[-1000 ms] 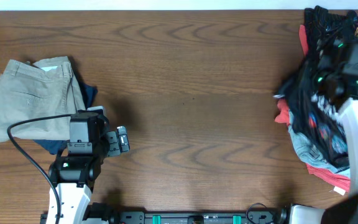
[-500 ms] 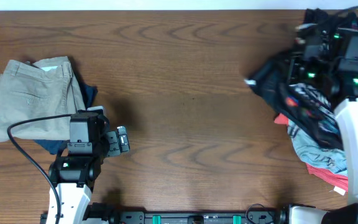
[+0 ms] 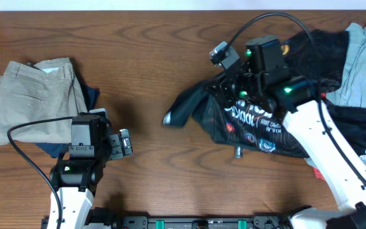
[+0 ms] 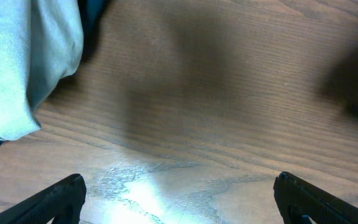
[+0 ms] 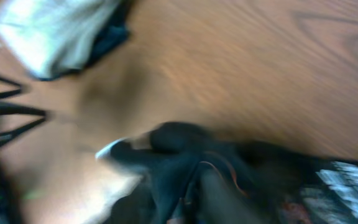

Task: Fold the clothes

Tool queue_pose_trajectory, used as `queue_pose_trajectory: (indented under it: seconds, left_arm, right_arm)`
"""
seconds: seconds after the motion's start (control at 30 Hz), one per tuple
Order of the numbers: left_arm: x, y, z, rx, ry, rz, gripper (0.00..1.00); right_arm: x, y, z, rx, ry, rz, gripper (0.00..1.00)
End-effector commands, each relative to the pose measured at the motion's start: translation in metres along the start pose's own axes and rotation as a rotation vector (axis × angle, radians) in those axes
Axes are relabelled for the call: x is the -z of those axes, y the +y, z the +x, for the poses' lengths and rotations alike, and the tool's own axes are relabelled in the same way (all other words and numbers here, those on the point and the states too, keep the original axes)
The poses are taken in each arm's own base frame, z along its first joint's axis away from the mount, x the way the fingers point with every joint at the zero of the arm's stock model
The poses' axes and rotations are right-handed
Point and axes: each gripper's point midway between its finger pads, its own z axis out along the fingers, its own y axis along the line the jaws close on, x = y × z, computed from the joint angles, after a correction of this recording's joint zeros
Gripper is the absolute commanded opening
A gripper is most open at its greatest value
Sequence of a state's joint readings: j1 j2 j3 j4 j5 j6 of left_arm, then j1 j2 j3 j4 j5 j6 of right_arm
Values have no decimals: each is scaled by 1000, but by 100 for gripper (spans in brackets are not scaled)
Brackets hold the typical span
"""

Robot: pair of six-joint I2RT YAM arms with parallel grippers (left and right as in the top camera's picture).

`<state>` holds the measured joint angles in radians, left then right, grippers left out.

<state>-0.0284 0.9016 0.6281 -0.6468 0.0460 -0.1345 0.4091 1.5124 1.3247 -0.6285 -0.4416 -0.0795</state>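
The black jersey [image 3: 246,117] with white and red logos is stretched across the table's right half, one end reaching left toward the middle. My right gripper [image 3: 229,86] is opening at the jersey near its upper left part. In the right wrist view the black cloth [image 5: 185,168] fills the space around the jaws, blurred by motion. My left gripper [image 3: 127,143] is open and empty, low over the table by the folded clothes; its two fingertips [image 4: 179,199] show wide apart over bare wood.
A folded stack with beige trousers [image 3: 33,102] on top of dark blue cloth lies at the left. A pile of other clothes, grey-blue [image 3: 364,54] and red, lies at the far right edge under and beside the jersey.
My right arm has swung left from the pile at the right edge, dragging the black jersey out toward the middle of the table. The left arm has not moved.
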Motion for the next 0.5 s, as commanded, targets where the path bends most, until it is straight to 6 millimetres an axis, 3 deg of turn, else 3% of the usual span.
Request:
queue_pose_trajectory:
  seconds: [0.0,0.03,0.07,0.23,0.47]
  left_arm:
    - [4,-9,-8,9,-19,49,98]
    - [5,-16,-8,8,-18,84,98]
    - [6,-25,-8,7,-14,136,98]
    - [12,-57,-11,39,-4,324,98]
    - [-4,-59,3,210,110,319,98]
  right_arm:
    - [-1,-51,5,-72,21,276,79]
    - [2,-60,6,-95,19,330,95]
    - [6,-70,7,-120,16,381,99]
    - [20,-98,16,-212,22,472,99]
    - [43,-131,51,-352,110,540,99]
